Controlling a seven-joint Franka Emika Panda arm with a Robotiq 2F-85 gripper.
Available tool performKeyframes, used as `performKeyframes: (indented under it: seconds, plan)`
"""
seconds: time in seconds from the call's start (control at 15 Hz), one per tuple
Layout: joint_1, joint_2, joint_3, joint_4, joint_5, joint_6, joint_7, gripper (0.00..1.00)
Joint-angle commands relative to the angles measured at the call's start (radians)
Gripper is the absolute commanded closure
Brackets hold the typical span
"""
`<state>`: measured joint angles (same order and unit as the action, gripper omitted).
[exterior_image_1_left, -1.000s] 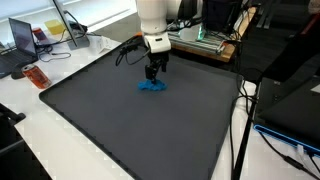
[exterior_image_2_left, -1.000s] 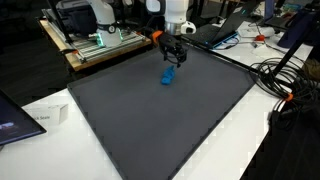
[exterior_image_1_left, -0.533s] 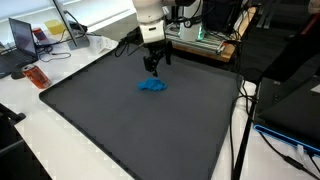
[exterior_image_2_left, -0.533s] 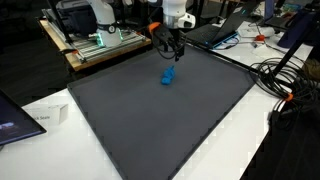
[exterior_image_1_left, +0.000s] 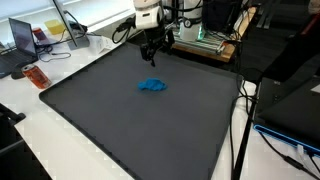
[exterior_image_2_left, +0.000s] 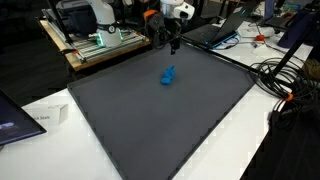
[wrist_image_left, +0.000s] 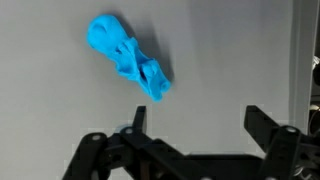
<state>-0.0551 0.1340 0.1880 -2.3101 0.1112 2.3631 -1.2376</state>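
Over the far end of the dark mat (exterior_image_1_left: 120, 130): claw (exterior_image_1_left: 150, 57) spread wide, nothing between the fingers (wrist_image_left: 136, 120), hanging well clear of the surface.

At about eleven o'clock from it in the wrist view: blue cloth (wrist_image_left: 128, 56), crumpled into one longish lump, lying on the mat and touching nothing else. In an exterior view, at six o'clock under the claw, near but apart.

Probably light, soft and limp. Likely to give under the fingers and sag once lifted, with little risk of slipping or breaking. Best taken at the thick bunched middle, across the narrow way, reaching down close to the mat to pinch several folds at once. A grip on a loose end likely to drag the rest or pull free.

Farther out: white table (exterior_image_1_left: 30, 100) around the mat, laptop (exterior_image_1_left: 22, 35) at ten o'clock from the cloth, wooden bench (exterior_image_2_left: 95, 50) with gear at two o'clock, cables (exterior_image_2_left: 285, 80) at three o'clock.
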Motion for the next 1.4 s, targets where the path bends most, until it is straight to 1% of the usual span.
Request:
performKeyframes:
  seconds: [0.0,0.2,0.27,0.33,0.47,0.67,0.73,0.8,1.0,1.2,1.33]
  plan:
    - [0.045,-0.064,-0.038,-0.037,-0.009,-0.027,0.126,0.00]
    - [0.075,-0.083,-0.047,-0.057,-0.046,-0.013,0.274,0.00]
    - [0.087,-0.092,-0.047,-0.070,-0.077,0.019,0.323,0.00]
    - [0.074,-0.046,-0.049,-0.026,-0.029,-0.008,0.230,0.00]
    - [0.089,-0.055,-0.048,-0.034,-0.050,-0.002,0.287,0.00]
    - [0.093,-0.063,-0.050,-0.042,-0.054,0.001,0.300,0.00]
    - [0.094,-0.060,-0.039,-0.045,-0.001,0.091,0.236,0.00]
    - [0.097,-0.056,-0.037,-0.047,0.008,0.136,0.238,0.00]
    - [0.105,-0.070,-0.020,-0.116,0.108,0.340,0.207,0.00]
    - [0.114,-0.063,0.014,-0.187,0.237,0.503,0.164,0.00]
    - [0.113,-0.057,0.051,-0.226,0.338,0.591,0.114,0.00]
